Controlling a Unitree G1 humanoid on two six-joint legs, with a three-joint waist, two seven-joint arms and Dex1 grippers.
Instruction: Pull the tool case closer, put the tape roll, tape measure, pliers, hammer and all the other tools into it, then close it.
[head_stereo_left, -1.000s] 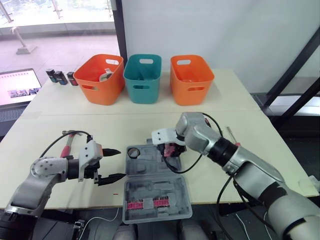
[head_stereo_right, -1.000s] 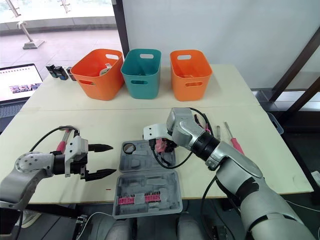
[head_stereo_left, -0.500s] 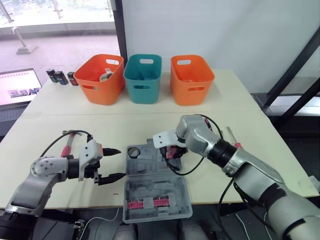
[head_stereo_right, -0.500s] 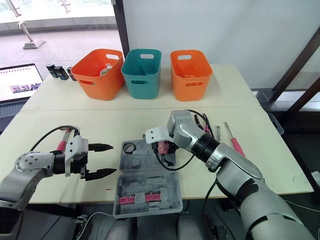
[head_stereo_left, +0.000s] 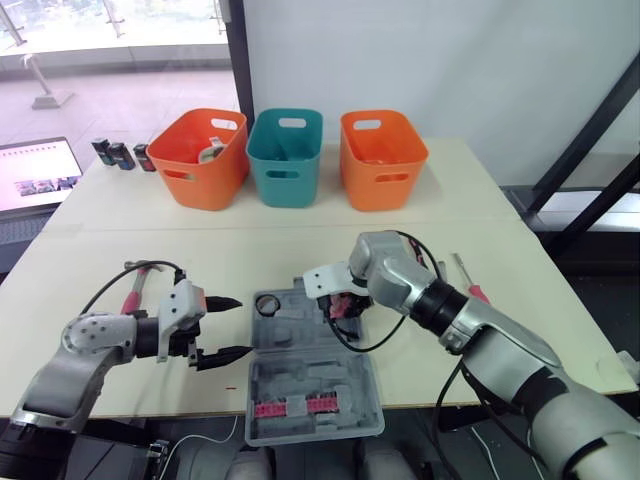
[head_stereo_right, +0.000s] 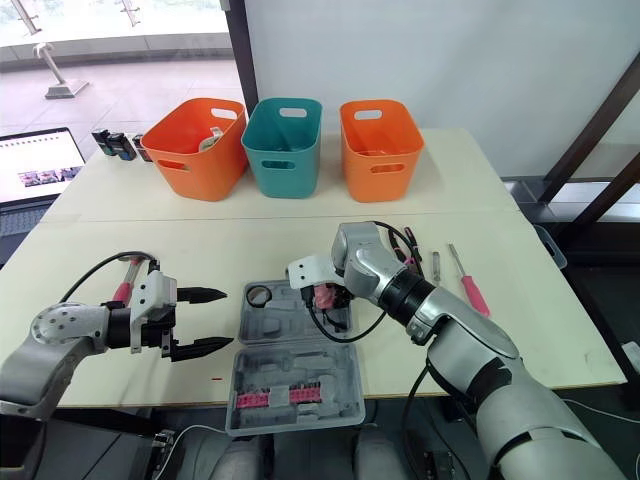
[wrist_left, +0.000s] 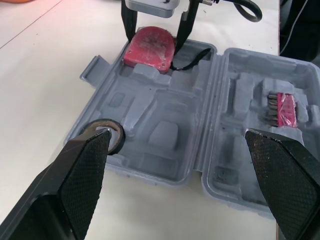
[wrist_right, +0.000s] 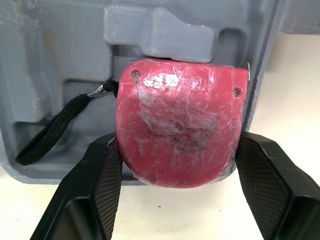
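red tape measure (wrist_right: 175, 135) in right fingers (wrist_right: 265, 185), grey tool case (wrist_left: 165, 135)

laptop (head_stereo_left: 35, 178): cut off at the left edge.
grey thing (head_stereo_left: 211, 152) in orange basket (head_stereo_left: 200, 178): mostly hidden by its wall.
dark items (head_stereo_left: 121, 155): three, too small to tell.
hammer (head_stereo_left: 134, 288): handle end behind left arm (head_stereo_left: 95, 340).

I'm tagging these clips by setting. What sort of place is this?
Probably an indoor lab or office workspace: a plain cream table holding three plastic bins and a grey tool case, an open laptop off to the left, and a large window behind.
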